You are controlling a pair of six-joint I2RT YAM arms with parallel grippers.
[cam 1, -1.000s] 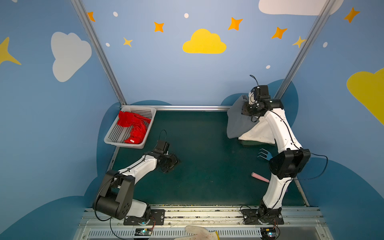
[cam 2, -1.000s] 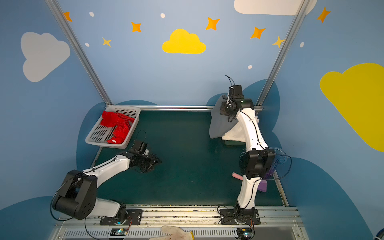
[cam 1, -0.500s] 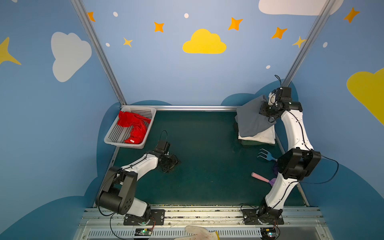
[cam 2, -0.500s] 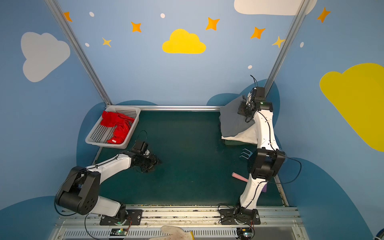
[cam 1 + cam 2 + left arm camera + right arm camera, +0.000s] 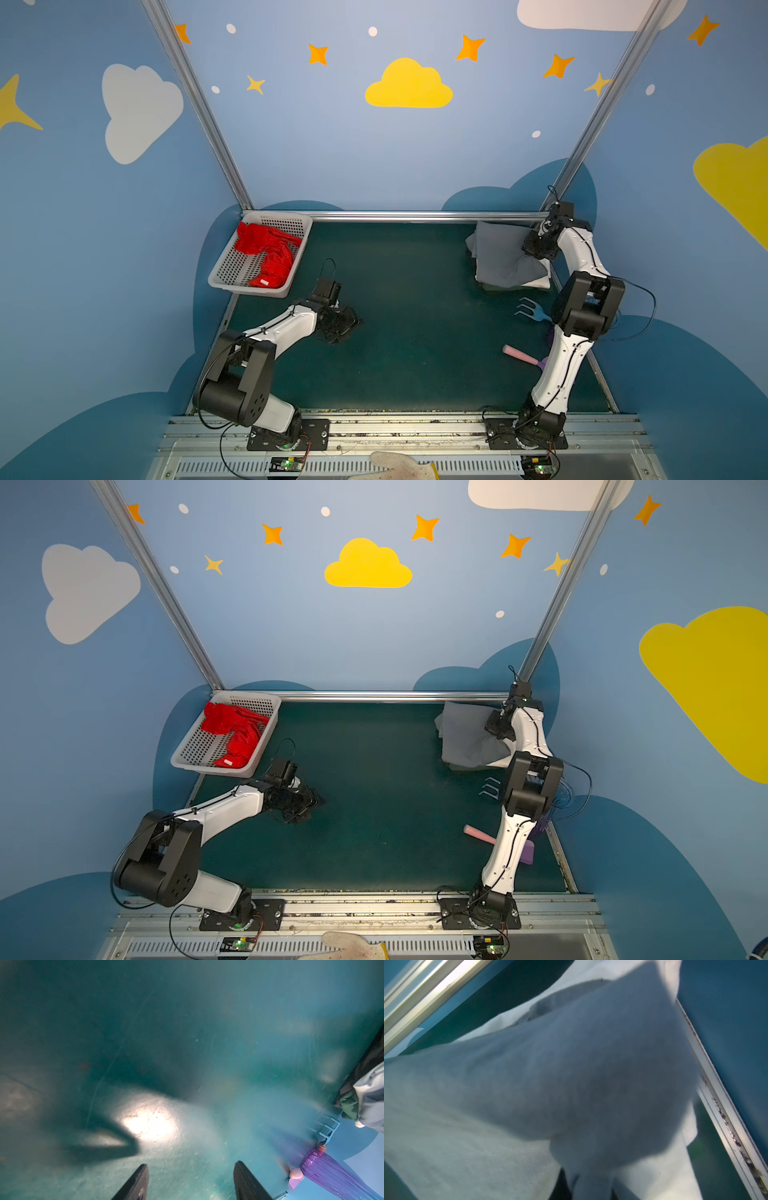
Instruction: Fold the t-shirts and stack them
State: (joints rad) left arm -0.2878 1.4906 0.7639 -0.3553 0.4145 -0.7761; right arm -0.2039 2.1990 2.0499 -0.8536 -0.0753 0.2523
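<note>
one unreadable tag on the red t-shirt; right claw clamps grey t-shirt, left claw gapes.

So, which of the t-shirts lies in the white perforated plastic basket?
The bright red cloth t-shirt, crumpled inside the basket. The slate grey cloth t-shirt and the cream-white one under it are piled at the far right.

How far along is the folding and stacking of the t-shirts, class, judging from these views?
Done: the cream-white t-shirt looks folded at the back right. In hand: the right gripper is shut on the grey t-shirt, laid over it. Left: the red t-shirt sits crumpled in the basket; the left gripper is open and empty.
</note>
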